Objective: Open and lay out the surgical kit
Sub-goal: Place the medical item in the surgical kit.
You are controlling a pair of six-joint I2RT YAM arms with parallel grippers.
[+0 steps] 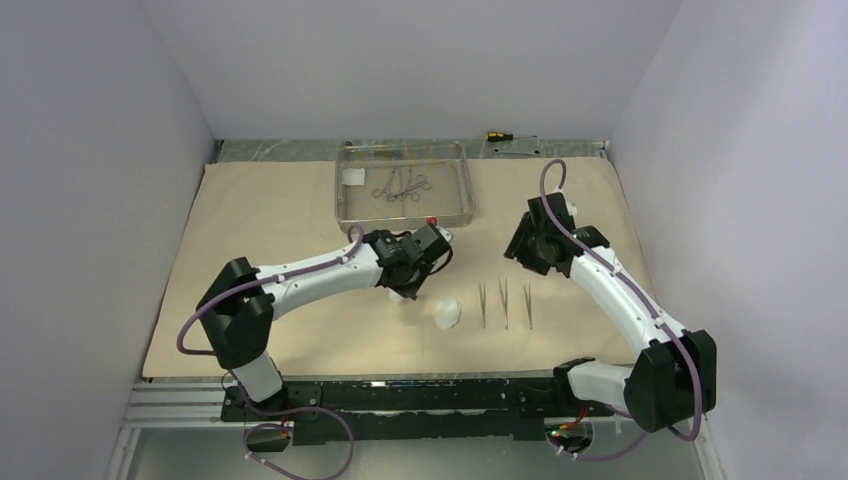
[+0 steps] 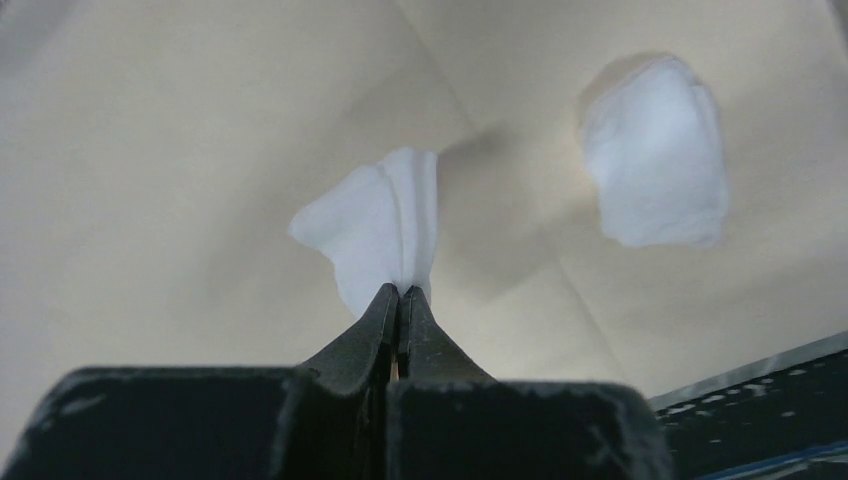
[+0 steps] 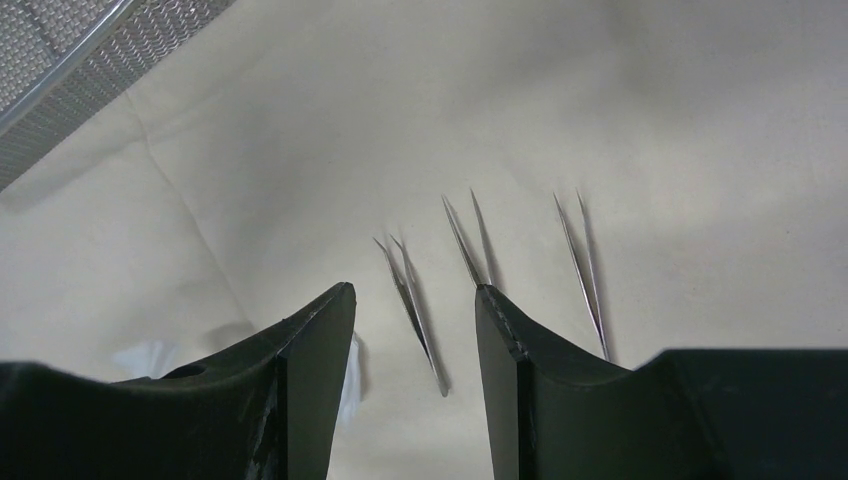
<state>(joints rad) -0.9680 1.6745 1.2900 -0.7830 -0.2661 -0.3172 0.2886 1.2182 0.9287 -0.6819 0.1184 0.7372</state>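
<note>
The beige wrap cloth (image 1: pixel 270 250) lies spread over the table. The steel mesh tray (image 1: pixel 460 185) stands at the back middle, holding the ring-handled clamps (image 1: pixel 402 187) and one white gauze pad (image 1: pixel 352 178). Three tweezers (image 1: pixel 505 303) lie side by side on the cloth and show in the right wrist view (image 3: pixel 410 300). A second gauze pad (image 1: pixel 447 311) lies left of them. My left gripper (image 1: pixel 405 288) is shut on a third gauze pad (image 2: pixel 385 215), just above the cloth and left of the lying pad (image 2: pixel 655 150). My right gripper (image 3: pixel 415 290) is open and empty above the tweezers.
A yellow-handled screwdriver (image 1: pixel 497 135) lies on the bare table strip behind the cloth, right of the tray. The tray's corner (image 3: pixel 90 70) shows at the upper left of the right wrist view. Grey walls close in on three sides. The arms' metal rail (image 1: pixel 400 395) runs along the front.
</note>
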